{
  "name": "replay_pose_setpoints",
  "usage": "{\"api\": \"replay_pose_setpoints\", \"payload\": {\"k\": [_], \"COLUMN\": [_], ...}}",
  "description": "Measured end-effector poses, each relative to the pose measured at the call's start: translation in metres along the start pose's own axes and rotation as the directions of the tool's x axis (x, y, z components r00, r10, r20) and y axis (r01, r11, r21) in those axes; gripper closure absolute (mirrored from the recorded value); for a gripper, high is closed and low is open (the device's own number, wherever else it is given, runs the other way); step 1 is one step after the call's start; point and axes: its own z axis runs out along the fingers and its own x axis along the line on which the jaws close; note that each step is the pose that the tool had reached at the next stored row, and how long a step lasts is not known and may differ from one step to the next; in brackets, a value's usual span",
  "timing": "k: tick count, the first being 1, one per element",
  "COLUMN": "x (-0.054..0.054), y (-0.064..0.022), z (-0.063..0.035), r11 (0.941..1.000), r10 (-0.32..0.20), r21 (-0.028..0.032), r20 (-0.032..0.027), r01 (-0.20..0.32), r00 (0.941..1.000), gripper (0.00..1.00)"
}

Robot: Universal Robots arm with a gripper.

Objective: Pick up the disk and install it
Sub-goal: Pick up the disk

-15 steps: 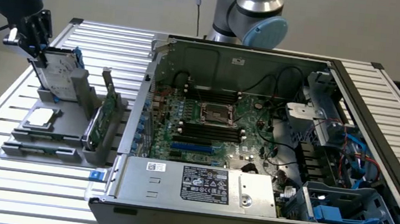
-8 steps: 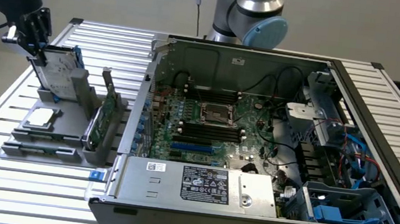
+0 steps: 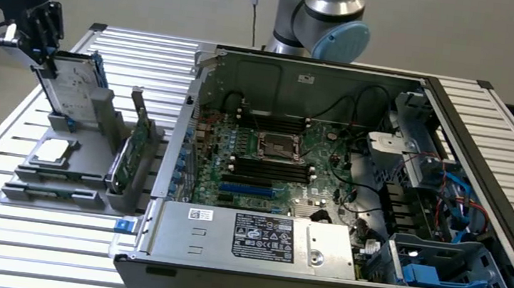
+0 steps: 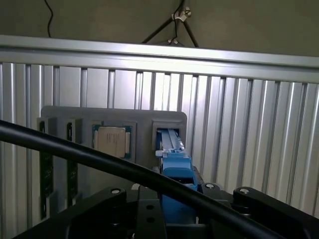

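The disk (image 3: 79,93), a silver-grey drive with blue carrier rails, stands on edge, tilted, at the far corner of the grey holder (image 3: 82,169) on the exterior view's left. Its lower end sits at the holder's slot. My gripper (image 3: 42,50) is at the disk's upper end, shut on it. In the wrist view the blue rail of the disk (image 4: 174,172) runs from between my gripper's (image 4: 177,199) black jaws down to the holder's slot (image 4: 168,133).
The holder also carries a square silver chip (image 3: 53,151) and upright green cards (image 3: 132,149). The open computer case (image 3: 331,166) lies to the exterior view's right, with blue drive bays (image 3: 445,268) at its near right corner. A black cable (image 4: 99,158) crosses the wrist view.
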Motion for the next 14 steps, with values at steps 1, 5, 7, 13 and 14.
{"api": "replay_pose_setpoints", "payload": {"k": [1,5,7,13,14], "x": [0.0,0.0,0.0,0.0,0.0], "y": [0.0,0.0001,0.0001,0.0,-0.0001], "z": [-0.0026,-0.0131,-0.0196,-0.0341,-0.0343], "r11": [1.0,1.0,1.0,1.0,1.0], "r10": [0.0,0.0,0.0,0.0,0.0], "r21": [-0.0002,-0.0005,-0.0008,-0.0007,-0.0005], "r20": [0.0,0.0001,0.0,0.0001,0.0002], "r01": [0.0,0.0,0.0,0.0,0.0], "r00": [1.0,1.0,1.0,1.0,1.0], "gripper": [0.67,0.67,0.67,0.67,0.67]}}
